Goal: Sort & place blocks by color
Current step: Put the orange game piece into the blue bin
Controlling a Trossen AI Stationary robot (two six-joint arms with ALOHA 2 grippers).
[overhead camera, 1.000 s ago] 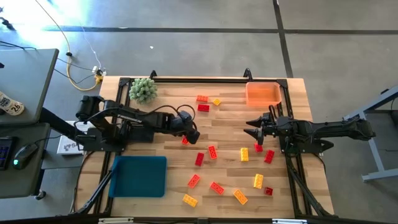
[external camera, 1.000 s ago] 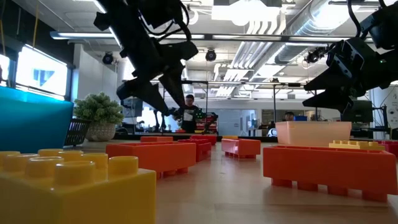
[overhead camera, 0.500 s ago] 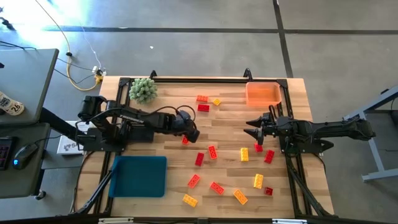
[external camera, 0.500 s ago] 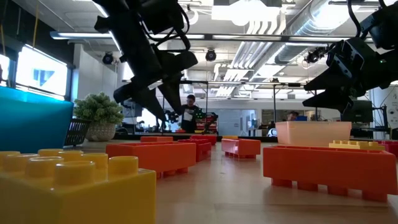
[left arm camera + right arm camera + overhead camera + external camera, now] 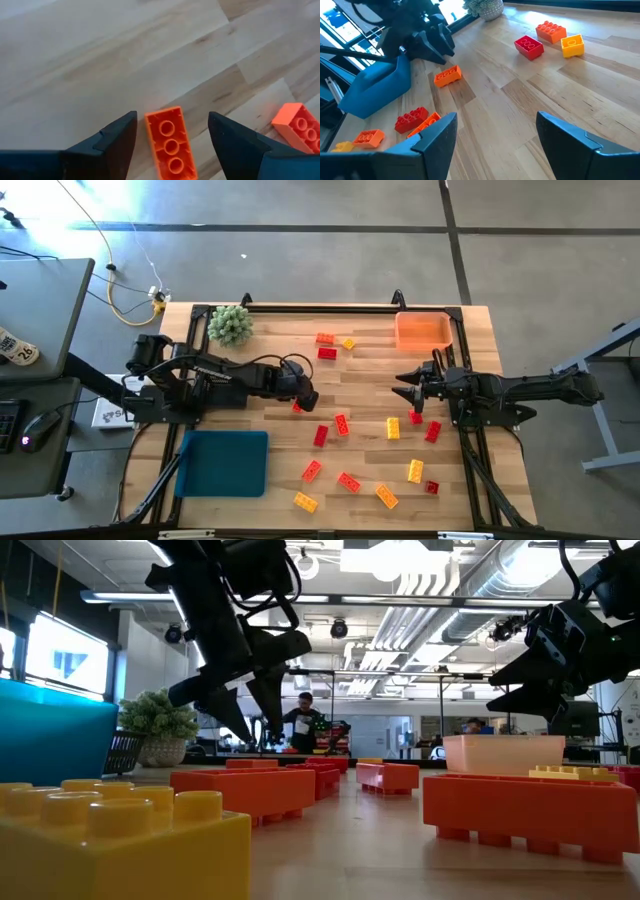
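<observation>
Red, orange-red and yellow blocks lie scattered flat on the wooden table (image 5: 370, 375). One orange-red block (image 5: 170, 145) lies studs down directly below my left gripper (image 5: 171, 119), near the table's middle left (image 5: 302, 399). That gripper is open, slants down, and has one finger on each side of the block without touching it. My right gripper (image 5: 404, 387) hovers open over the table's right half with nothing between its fingers (image 5: 495, 122). More blocks lie near the far edge (image 5: 327, 353) and toward the near right (image 5: 386, 496).
An orange tray (image 5: 423, 330) stands at the far right corner and a blue tray (image 5: 222, 463) at the near left. A green spiky plant ball (image 5: 230, 325) sits at the far left. People show in the room beyond the table (image 5: 303, 720).
My left gripper has tipped a little further down over the orange-red block, and in the low view its fingers stand a little wider apart than before. The block has not moved.
</observation>
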